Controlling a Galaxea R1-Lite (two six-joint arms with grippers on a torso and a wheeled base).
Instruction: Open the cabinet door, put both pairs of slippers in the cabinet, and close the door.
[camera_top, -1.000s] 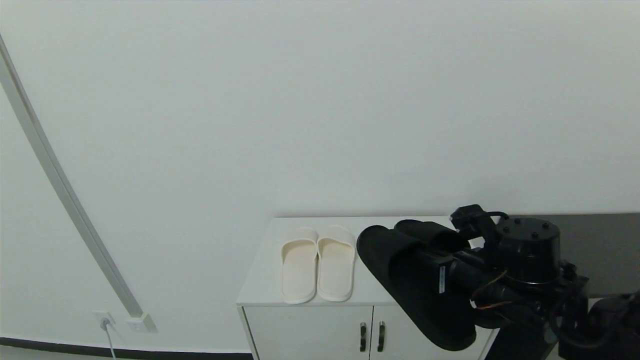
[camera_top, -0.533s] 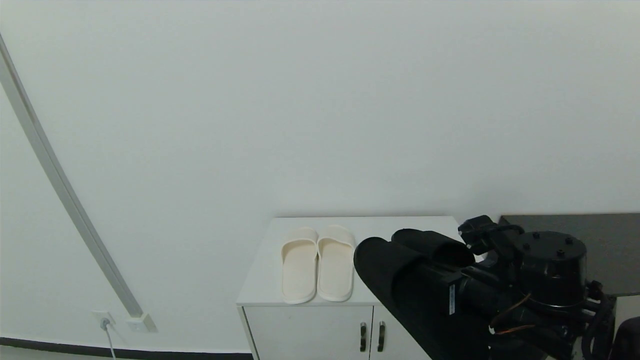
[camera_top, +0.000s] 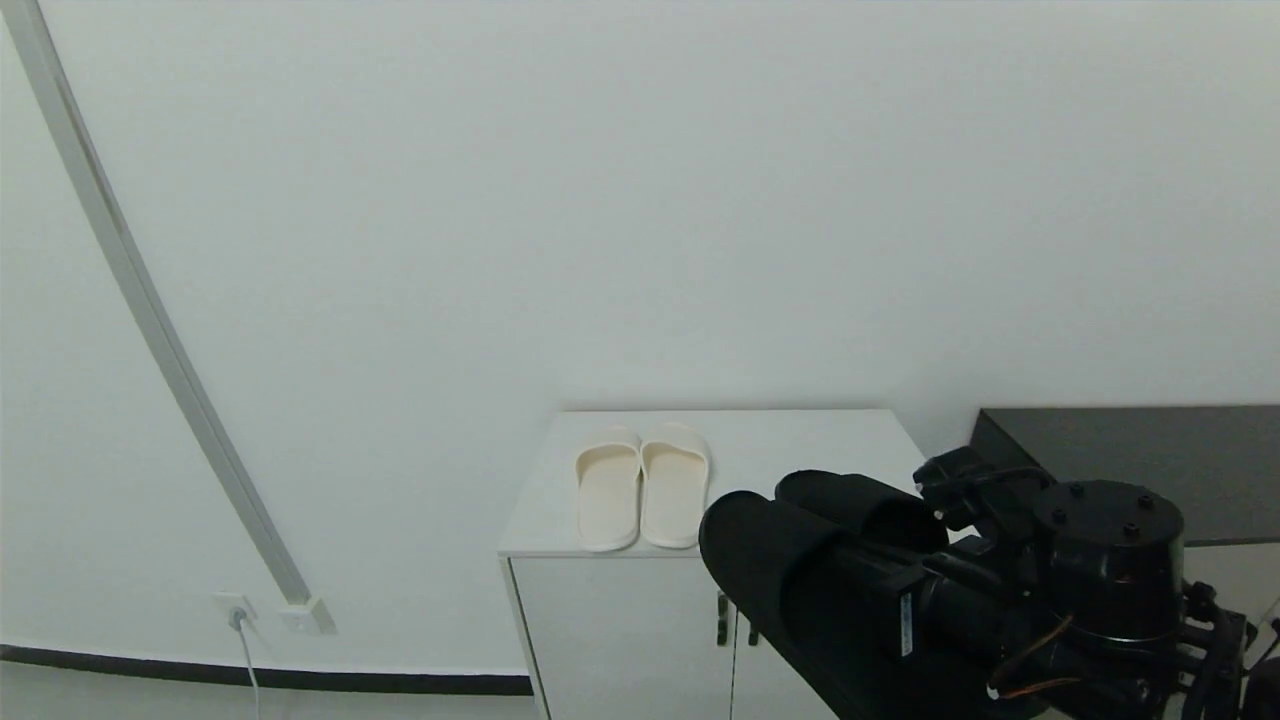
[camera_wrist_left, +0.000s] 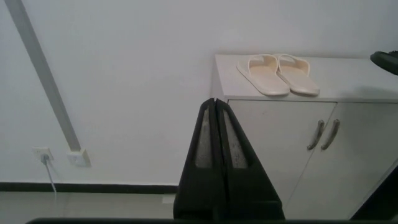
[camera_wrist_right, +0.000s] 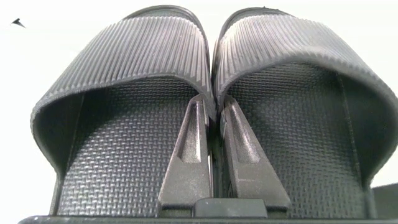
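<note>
A pair of black slippers (camera_top: 800, 560) hangs in the air in front of the white cabinet (camera_top: 620, 620), right of centre, clamped side by side in my right gripper (camera_wrist_right: 213, 118), whose fingers pinch the two inner strap edges. In the right wrist view the black slippers (camera_wrist_right: 149, 93) face the camera. A pair of cream slippers (camera_top: 642, 484) lies on the cabinet top, toes toward the wall; they also lie on the cabinet top (camera_wrist_left: 277, 73) in the left wrist view. The cabinet doors (camera_wrist_left: 280, 149) are shut, with two handles (camera_wrist_left: 324, 134) at the middle. My left gripper (camera_wrist_left: 215, 106) is shut and empty, left of the cabinet.
A dark tabletop (camera_top: 1130, 450) adjoins the cabinet on the right. A grey conduit (camera_top: 150, 320) runs diagonally down the white wall to a wall socket (camera_top: 232, 608) with a cable, left of the cabinet. Bare floor lies left of the cabinet.
The head camera has shifted, so the cabinet sits higher and smaller in the picture. My right arm with the black slippers has come away from the cabinet top.
</note>
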